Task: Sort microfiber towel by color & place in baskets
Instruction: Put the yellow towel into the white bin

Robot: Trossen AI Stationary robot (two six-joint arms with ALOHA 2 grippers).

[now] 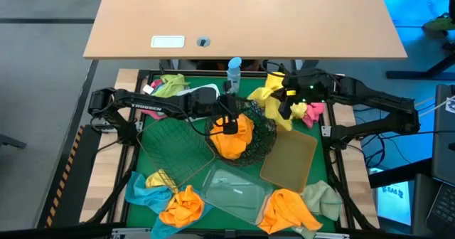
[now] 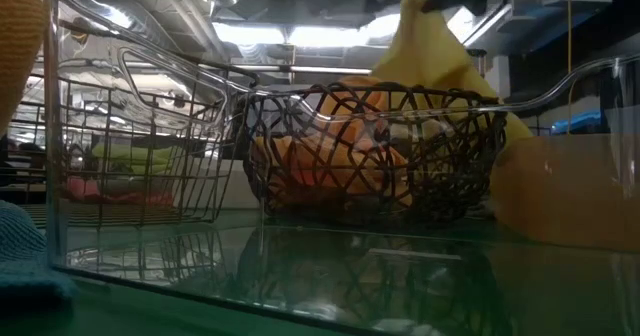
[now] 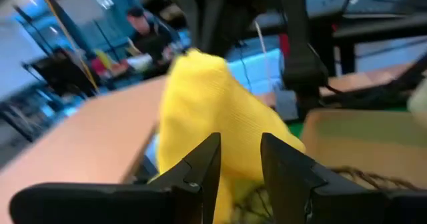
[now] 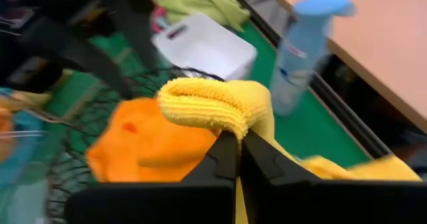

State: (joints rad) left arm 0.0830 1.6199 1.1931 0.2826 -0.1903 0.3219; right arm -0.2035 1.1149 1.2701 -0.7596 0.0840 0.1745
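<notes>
Yellow towel (image 4: 220,107) hangs pinched in the right gripper (image 4: 239,151) beside the wire bowl's (image 1: 264,145) rim; left gripper (image 3: 239,159) slightly parted, empty.

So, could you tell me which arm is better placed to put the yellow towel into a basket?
The right: its gripper is already shut on the yellow towel, lifted beside the tan tray. The left gripper hangs open over the black wire bowl.
</notes>
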